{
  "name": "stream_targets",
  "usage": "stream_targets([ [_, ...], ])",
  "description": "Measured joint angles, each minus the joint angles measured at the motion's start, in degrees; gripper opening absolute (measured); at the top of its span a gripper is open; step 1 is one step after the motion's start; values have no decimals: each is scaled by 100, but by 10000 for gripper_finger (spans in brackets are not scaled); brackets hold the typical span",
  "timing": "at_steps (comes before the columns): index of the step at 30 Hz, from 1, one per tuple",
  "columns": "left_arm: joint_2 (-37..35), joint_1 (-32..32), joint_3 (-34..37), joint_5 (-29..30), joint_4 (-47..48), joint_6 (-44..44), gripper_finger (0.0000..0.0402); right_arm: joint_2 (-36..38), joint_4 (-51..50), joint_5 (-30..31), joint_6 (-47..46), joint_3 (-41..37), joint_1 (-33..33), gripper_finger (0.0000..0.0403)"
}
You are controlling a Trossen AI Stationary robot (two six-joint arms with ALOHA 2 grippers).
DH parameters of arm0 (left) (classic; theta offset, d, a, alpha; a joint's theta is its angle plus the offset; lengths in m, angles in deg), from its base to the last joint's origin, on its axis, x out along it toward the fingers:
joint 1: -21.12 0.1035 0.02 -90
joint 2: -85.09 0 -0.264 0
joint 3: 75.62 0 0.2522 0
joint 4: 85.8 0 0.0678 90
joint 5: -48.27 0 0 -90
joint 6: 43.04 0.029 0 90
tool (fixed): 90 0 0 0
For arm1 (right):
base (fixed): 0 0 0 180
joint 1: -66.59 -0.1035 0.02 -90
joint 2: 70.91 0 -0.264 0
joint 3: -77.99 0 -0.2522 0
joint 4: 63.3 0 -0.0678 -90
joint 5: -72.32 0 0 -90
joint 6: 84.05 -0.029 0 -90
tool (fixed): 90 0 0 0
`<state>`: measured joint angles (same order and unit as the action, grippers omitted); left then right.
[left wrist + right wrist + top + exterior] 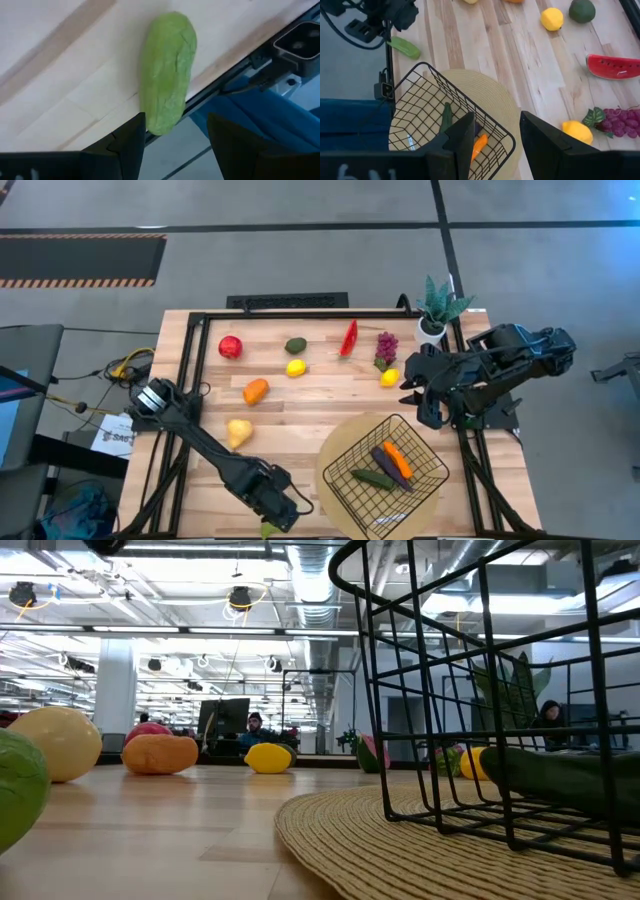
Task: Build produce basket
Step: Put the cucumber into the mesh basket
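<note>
My left gripper (278, 515) is open at the table's near edge, over a light green cucumber (167, 75) that lies flat at a steep angle to that edge. The cucumber's end (160, 127) lies just ahead of the gap between the fingers, beside one fingertip. My right gripper (428, 408) is open and empty above the table, just beyond the black wire basket (385, 470). The basket stands on a round tan mat (335, 455). It holds a dark cucumber (372, 477), a carrot (397, 457) and an aubergine (388, 464). My left gripper stands open at the light green cucumber's end (160, 127); I cannot tell whether the fingertip (135, 130) beside it touches it. The cucumber lies flat on the table.
Loose on the table are a red apple (230, 347), avocado (296, 345), two lemons (296, 367) (389, 377), a watermelon slice (349, 337), grapes (385, 348), a lumpy, oblong orange-coloured item and a pear (238, 432). A potted plant (435, 310) stands at the far right corner.
</note>
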<state>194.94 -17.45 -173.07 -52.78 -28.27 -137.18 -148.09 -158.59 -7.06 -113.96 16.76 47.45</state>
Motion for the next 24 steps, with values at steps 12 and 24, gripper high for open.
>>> stream_targets([
  [12, 557, -15, -143, -256, -181, -3, 195, 0, -41, -32, 130, 0, 0, 175],
  [24, 811, 61, -159, -396, -589, -35, 195, 0, 29, -176, 286, 0, -44, 171],
])
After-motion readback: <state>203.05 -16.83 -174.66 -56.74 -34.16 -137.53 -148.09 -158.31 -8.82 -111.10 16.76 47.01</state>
